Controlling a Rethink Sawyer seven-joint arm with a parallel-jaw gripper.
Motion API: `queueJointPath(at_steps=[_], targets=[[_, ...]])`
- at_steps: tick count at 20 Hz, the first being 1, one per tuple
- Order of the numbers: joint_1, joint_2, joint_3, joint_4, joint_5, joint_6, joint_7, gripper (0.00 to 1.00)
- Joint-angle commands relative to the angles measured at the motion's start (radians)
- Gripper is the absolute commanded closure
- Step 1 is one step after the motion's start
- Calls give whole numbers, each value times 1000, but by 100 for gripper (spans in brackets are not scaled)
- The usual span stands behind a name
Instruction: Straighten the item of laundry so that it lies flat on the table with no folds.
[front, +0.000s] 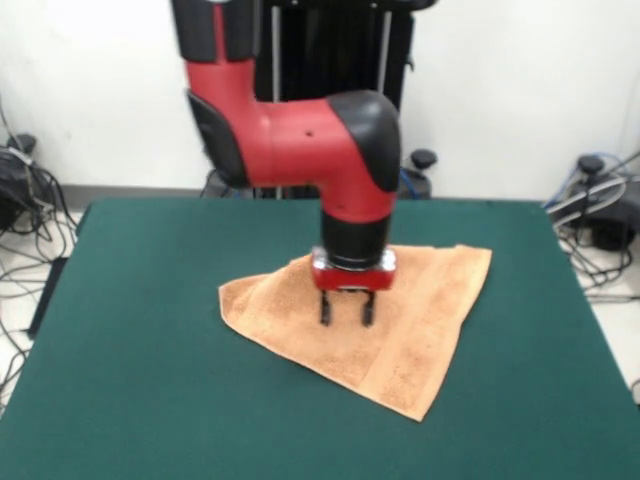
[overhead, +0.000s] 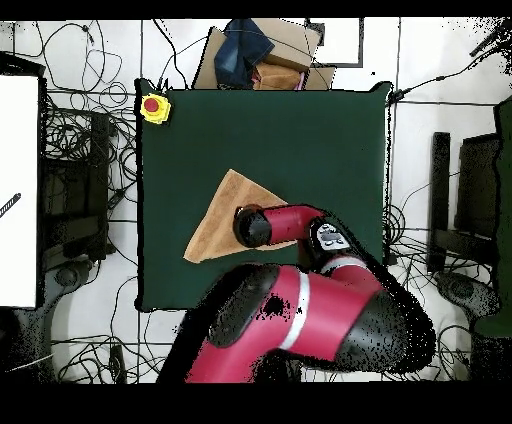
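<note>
The item of laundry, a peach-orange towel (front: 425, 330), lies folded over into a rough triangle near the middle of the green table (front: 140, 380). One point of it faces the front edge. My gripper (front: 346, 312) hangs straight down over the towel's middle and is open, with nothing between its two dark fingers (front: 325, 308). The tips are at or just above the cloth. In the overhead view the towel (overhead: 215, 222) shows left of the arm. There the black wrist (overhead: 250, 226) covers the towel's right part and hides the gripper itself.
A yellow box with a red button (overhead: 154, 107) sits at one corner of the table (overhead: 300, 130). A cardboard box with dark cloth (overhead: 262, 50) stands just beyond the table's edge. Cables lie on the floor all round.
</note>
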Motion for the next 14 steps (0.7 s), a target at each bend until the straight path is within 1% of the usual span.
queueJointPath(at_steps=[1,4,6,11,14], targets=[[68,144,-58,-41,141,-28,289,0],[103,213,-85,-104,189,-62,278,0],[98,264,-80,-150,215,-66,247,0],[105,350,-94,-255,244,-95,187,0],[113,394,-100,-302,259,-145,183,0]])
